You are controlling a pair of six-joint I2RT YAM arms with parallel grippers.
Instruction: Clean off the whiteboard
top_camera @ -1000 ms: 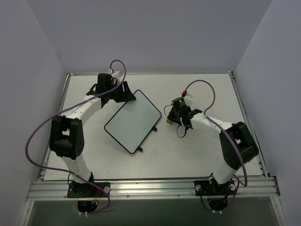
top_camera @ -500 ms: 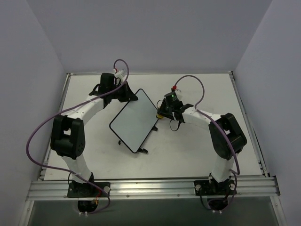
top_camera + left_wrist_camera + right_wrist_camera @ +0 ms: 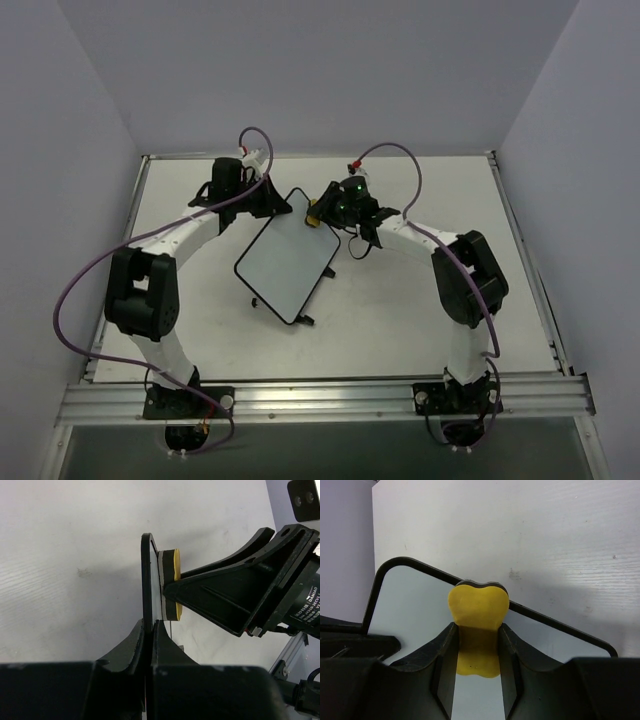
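Observation:
The whiteboard (image 3: pixel 285 258) is a white board with a thin black frame, held tilted up off the table. Its face looks clean. My left gripper (image 3: pixel 268 203) is shut on its far edge; in the left wrist view the board (image 3: pixel 146 580) shows edge-on between my jaws. My right gripper (image 3: pixel 322 213) is shut on a small yellow sponge (image 3: pixel 313 212) and presses it against the board's far right corner. In the right wrist view the sponge (image 3: pixel 477 622) sits squeezed between my fingers, flat on the board (image 3: pixel 415 610). The sponge also shows in the left wrist view (image 3: pixel 174 582).
The white table (image 3: pixel 400 320) has raised rails at its edges. Grey walls close in the left, right and far sides. Two small black feet (image 3: pixel 300 320) of the board point toward the near side.
My right gripper has moved left and away with the sponge, from beside the board's right edge onto its far right corner. The board has tilted up a little more in my left gripper.

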